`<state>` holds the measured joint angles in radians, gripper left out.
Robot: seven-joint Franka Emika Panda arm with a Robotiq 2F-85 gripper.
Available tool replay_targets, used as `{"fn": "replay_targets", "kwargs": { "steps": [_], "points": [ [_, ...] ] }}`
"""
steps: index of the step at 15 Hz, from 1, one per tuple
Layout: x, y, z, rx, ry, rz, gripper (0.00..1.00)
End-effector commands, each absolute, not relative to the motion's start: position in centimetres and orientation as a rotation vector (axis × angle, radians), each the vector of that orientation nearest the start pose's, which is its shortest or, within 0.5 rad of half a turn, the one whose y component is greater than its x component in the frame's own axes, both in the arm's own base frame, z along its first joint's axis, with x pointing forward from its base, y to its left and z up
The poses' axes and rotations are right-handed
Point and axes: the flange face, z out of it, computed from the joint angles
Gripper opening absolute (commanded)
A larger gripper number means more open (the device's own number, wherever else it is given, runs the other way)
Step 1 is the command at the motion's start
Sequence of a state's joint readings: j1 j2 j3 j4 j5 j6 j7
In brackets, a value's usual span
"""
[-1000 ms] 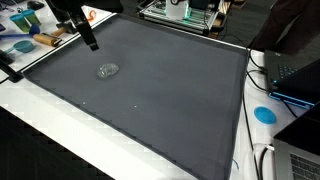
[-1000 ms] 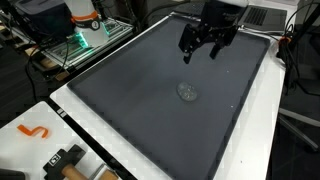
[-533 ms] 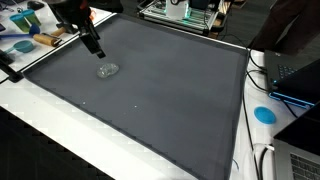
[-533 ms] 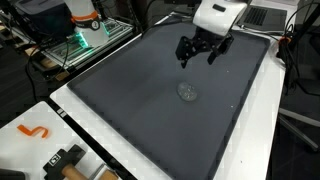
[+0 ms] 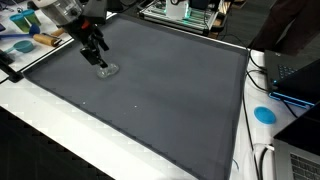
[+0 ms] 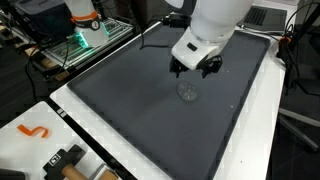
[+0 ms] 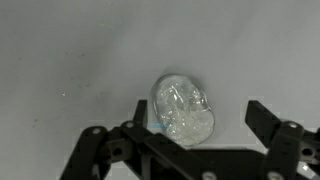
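A small clear crumpled plastic object (image 5: 108, 71) (image 6: 187, 92) lies on the dark grey mat (image 5: 170, 105) (image 6: 125, 100). In both exterior views my gripper (image 5: 98, 59) (image 6: 196, 70) hangs just above it, pointing down, jaws spread. In the wrist view the plastic object (image 7: 182, 108) sits between the two black fingers, close to the left finger (image 7: 141, 111) and well apart from the right one (image 7: 259, 118). My gripper (image 7: 199, 114) is open and holds nothing.
A white table border surrounds the mat (image 6: 235, 150). An orange S-shaped piece (image 6: 35, 131) and black tools lie at one corner. A blue disc (image 5: 264, 114) and a laptop (image 5: 296, 75) sit beside the mat. Green-lit equipment (image 6: 85, 40) stands at the back.
The arm has come down over the clear plastic object. The jaws stayed open and the object has not moved.
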<state>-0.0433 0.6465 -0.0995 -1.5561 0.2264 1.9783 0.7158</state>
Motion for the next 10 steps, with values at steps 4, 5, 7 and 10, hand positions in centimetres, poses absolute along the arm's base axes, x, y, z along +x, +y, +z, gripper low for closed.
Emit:
{"fn": "replay_targets", "kwargs": {
  "steps": [4, 5, 7, 10],
  "points": [
    [66.3, -7.4, 22.9, -2.525, 1.693, 0.318, 1.0],
    [66.1, -7.6, 22.5, -2.496, 1.736, 0.305, 1.0],
    [66.0, -7.7, 22.1, -2.447, 1.805, 0.268, 1.0],
    [65.6, -8.1, 21.5, -2.384, 1.889, 0.222, 1.0]
  ]
}}
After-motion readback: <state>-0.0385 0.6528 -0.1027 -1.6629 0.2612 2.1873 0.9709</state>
